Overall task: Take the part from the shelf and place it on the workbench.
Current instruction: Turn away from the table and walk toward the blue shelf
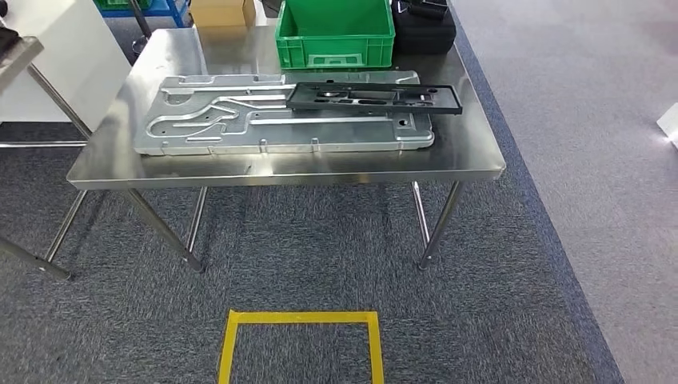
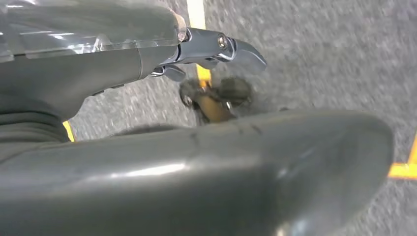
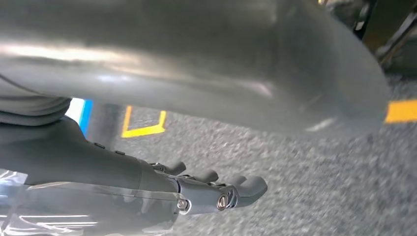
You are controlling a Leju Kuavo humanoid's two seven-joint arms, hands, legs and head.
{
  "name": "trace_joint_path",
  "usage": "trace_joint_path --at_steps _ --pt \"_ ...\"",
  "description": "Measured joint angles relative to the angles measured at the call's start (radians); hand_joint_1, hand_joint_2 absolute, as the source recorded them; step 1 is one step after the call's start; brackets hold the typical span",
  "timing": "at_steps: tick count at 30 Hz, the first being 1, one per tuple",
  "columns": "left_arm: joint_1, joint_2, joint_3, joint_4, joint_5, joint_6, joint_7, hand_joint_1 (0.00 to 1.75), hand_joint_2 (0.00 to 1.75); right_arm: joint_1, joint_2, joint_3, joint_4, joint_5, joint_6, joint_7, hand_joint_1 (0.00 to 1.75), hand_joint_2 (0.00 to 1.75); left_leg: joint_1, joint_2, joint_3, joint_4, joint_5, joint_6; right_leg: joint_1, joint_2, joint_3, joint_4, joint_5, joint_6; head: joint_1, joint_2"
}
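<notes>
A black rectangular frame part lies flat across the right half of a large machined silver plate on the steel workbench. In the left wrist view my left hand hangs over the grey carpet with its fingers stretched out, apart from the thick thumb, and nothing in it. In the right wrist view my right hand also hangs above the carpet. Its fingers are loosely extended and hold nothing.
A green bin stands at the bench's back edge, with a black case to its right and a cardboard box behind. Another steel table juts in at the left. A yellow taped square marks the carpet in front.
</notes>
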Motion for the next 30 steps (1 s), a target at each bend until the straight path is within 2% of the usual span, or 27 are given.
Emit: trace_joint_path --at_steps 2,3,5,7,8,9,10,11,12,13,14,15,17,18,19,21,22,23,24,25,26,27,28,29,30 --pt "-0.001 -0.002 0.0 0.001 0.0 0.003 -0.001 0.0 0.0 0.0 0.0 0.0 0.0 -0.001 -0.002 -0.008 0.0 0.0 0.005 0.003 -0.018 -0.011 0.028 0.011 0.002 0.004 -0.011 0.012 -0.027 0.007 0.0 0.0" --pt "-0.002 -0.002 0.0 0.001 0.0 0.004 -0.001 0.0 0.0 0.0 0.0 0.0 0.0 -0.001 -0.003 -0.009 0.0 0.0 0.006 0.005 -0.024 -0.013 0.035 0.014 0.001 0.005 -0.016 0.021 -0.046 0.007 0.0 0.0" --pt "-0.002 -0.002 0.0 0.001 0.0 0.004 -0.001 0.0 0.0 0.0 0.0 0.0 0.0 -0.001 -0.003 -0.009 0.0 0.0 0.006 0.004 -0.028 -0.013 0.039 0.016 0.001 0.006 -0.018 0.029 -0.062 0.007 0.0 0.0" --pt "-0.001 -0.002 0.0 0.001 0.0 0.005 -0.002 0.0 0.0 0.001 0.0 0.0 0.001 -0.002 -0.002 -0.014 0.0 0.0 0.006 0.004 -0.043 -0.011 0.05 0.019 -0.001 0.007 -0.028 0.076 -0.118 0.009 0.001 0.0" --pt "-0.001 -0.002 0.0 0.001 0.0 0.005 -0.004 0.0 0.0 0.002 -0.001 0.0 0.001 0.002 -0.003 -0.022 0.0 0.0 0.005 0.005 -0.073 -0.002 0.067 0.019 -0.002 0.008 -0.033 0.147 -0.148 0.012 0.002 0.0" --pt "0.0 -0.003 0.0 0.001 0.0 0.006 -0.006 0.0 0.0 0.002 -0.002 0.0 0.002 0.006 -0.004 -0.032 0.0 0.0 0.005 0.006 -0.108 0.01 0.085 0.017 -0.003 0.009 -0.028 0.208 -0.162 0.016 0.002 0.0" --pt "0.0 -0.004 0.0 0.001 0.0 0.006 -0.007 0.0 0.0 0.003 -0.003 0.0 0.002 0.01 -0.004 -0.043 0.0 0.0 0.005 0.007 -0.143 0.025 0.102 0.014 -0.004 0.009 -0.006 0.238 -0.152 0.019 0.002 0.0" --pt "0.0 -0.005 0.0 0.001 0.0 0.007 -0.009 0.0 0.0 0.003 -0.005 0.0 0.002 0.014 -0.004 -0.055 0.0 0.0 0.004 0.009 -0.18 0.043 0.117 0.01 -0.006 0.009 0.035 0.235 -0.136 0.021 0.002 0.0" --pt "-0.001 -0.006 0.0 0.001 0.0 0.007 -0.01 0.0 0.0 0.002 -0.007 0.0 0.002 0.012 -0.003 -0.064 0.0 0.0 0.003 0.009 -0.2 0.059 0.123 0.006 -0.006 0.009 0.095 0.158 -0.136 0.021 0.002 0.0" --pt "-0.001 -0.006 0.0 0.001 0.0 0.007 -0.013 0.0 0.0 0.001 -0.009 0.0 0.002 0.008 -0.002 -0.072 0.0 0.0 0.001 0.01 -0.215 0.073 0.127 0.002 -0.005 0.008 0.15 0.082 -0.153 0.017 0.002 0.0" --pt "-0.002 -0.007 0.0 0.001 0.0 0.008 -0.016 0.0 0.0 -0.001 -0.01 0.0 0.002 0.002 -0.001 -0.081 0.0 0.0 0.0 0.011 -0.225 0.085 0.133 -0.002 -0.004 0.009 0.189 0.023 -0.175 0.012 0.001 0.0" --pt "-0.002 -0.007 0.0 0.001 0.0 0.009 -0.018 0.0 0.0 -0.002 -0.011 -0.001 0.002 -0.007 0.002 -0.088 0.0 0.0 0.0 0.014 -0.232 0.091 0.14 -0.007 -0.001 0.01 0.208 -0.012 -0.192 0.005 0.001 0.0" --pt "-0.002 -0.007 0.0 0.001 -0.001 0.012 -0.021 0.0 0.0 -0.001 -0.011 -0.005 0.002 -0.024 0.009 -0.1 0.0 0.0 0.004 0.015 -0.239 0.094 0.151 -0.02 -0.001 0.013 0.196 -0.016 -0.181 -0.012 0.001 0.0" --pt "-0.001 -0.007 0.0 0.001 -0.002 0.013 -0.021 0.0 0.0 -0.001 -0.011 -0.008 0.002 -0.031 0.013 -0.104 0.0 0.0 0.006 0.011 -0.246 0.104 0.134 -0.028 -0.001 0.014 0.184 -0.015 -0.168 -0.02 0.001 0.0" --pt "0.0 -0.007 0.0 0.001 -0.003 0.014 -0.021 0.0 0.0 -0.001 -0.012 -0.012 0.003 -0.036 0.015 -0.107 0.0 0.0 0.008 0.007 -0.258 0.13 0.097 -0.036 -0.003 0.016 0.17 -0.016 -0.154 -0.027 0.0 0.0" --pt "0.0 -0.007 0.0 0.001 -0.003 0.014 -0.021 0.0 0.0 -0.002 -0.012 -0.018 0.003 -0.042 0.018 -0.111 0.0 0.0 0.012 -0.001 -0.288 0.237 -0.012 -0.046 -0.002 0.022 0.133 -0.016 -0.126 -0.033 -0.002 0.0" --pt "0.0 -0.007 0.0 0.001 -0.003 0.014 -0.02 0.0 0.0 -0.001 -0.012 -0.021 0.003 -0.044 0.019 -0.111 0.0 0.0 0.014 -0.001 -0.299 0.303 -0.051 -0.049 -0.001 0.026 0.114 -0.015 -0.111 -0.033 -0.003 0.0" --pt "-0.001 -0.007 0.0 0.001 -0.003 0.014 -0.02 0.0 0.0 0.0 -0.012 -0.023 0.003 -0.045 0.02 -0.112 0.0 0.0 0.015 -0.001 -0.301 0.353 -0.064 -0.049 -0.001 0.032 0.094 -0.013 -0.096 -0.032 -0.003 0.0" --pt "-0.001 -0.007 0.0 0.001 -0.003 0.015 -0.02 0.0 0.0 0.001 -0.012 -0.025 0.003 -0.046 0.02 -0.113 0.0 0.0 0.015 -0.002 -0.288 0.376 -0.052 -0.047 0.0 0.039 0.074 -0.011 -0.082 -0.031 -0.003 0.0" --pt "-0.002 -0.007 0.0 0.001 -0.003 0.016 -0.02 0.0 0.0 0.002 -0.012 -0.025 0.003 -0.046 0.022 -0.115 0.0 0.0 0.014 -0.005 -0.258 0.364 -0.023 -0.043 0.001 0.047 0.055 -0.01 -0.068 -0.029 -0.003 0.0" --pt "-0.002 -0.007 0.0 0.001 -0.003 0.016 -0.02 0.0 0.0 0.002 -0.012 -0.025 0.003 -0.046 0.024 -0.117 0.0 0.0 0.013 -0.015 -0.209 0.314 0.007 -0.036 0.001 0.056 0.039 -0.009 -0.055 -0.026 -0.003 0.0" --pt "-0.003 -0.006 0.0 0.001 -0.003 0.018 -0.02 0.0 0.0 0.0 -0.011 -0.025 0.004 -0.045 0.026 -0.119 0.0 0.0 0.011 -0.035 -0.147 0.238 0.021 -0.025 0.002 0.065 0.026 -0.008 -0.042 -0.024 -0.003 0.0" --pt "-0.004 -0.005 0.0 0.001 -0.004 0.018 -0.02 0.0 0.0 -0.002 -0.009 -0.025 0.004 -0.044 0.028 -0.121 0.0 0.0 0.008 -0.055 -0.083 0.148 0.017 -0.014 0.003 0.074 0.016 -0.007 -0.03 -0.021 -0.003 0.0" --pt "-0.005 -0.003 0.0 0.0 -0.005 0.019 -0.021 0.0 0.0 -0.003 -0.008 -0.025 0.005 -0.041 0.028 -0.122 0.0 0.0 0.006 -0.071 -0.032 0.073 0.004 -0.006 0.003 0.082 0.009 -0.007 -0.018 -0.017 -0.003 0.0" --pt "-0.006 -0.002 0.0 0.0 -0.006 0.019 -0.023 0.0 0.0 -0.004 -0.006 -0.025 0.005 -0.037 0.026 -0.122 0.0 0.0 0.003 -0.08 -0.001 0.024 -0.01 -0.001 0.002 0.09 0.005 -0.009 -0.006 -0.011 -0.003 0.0"
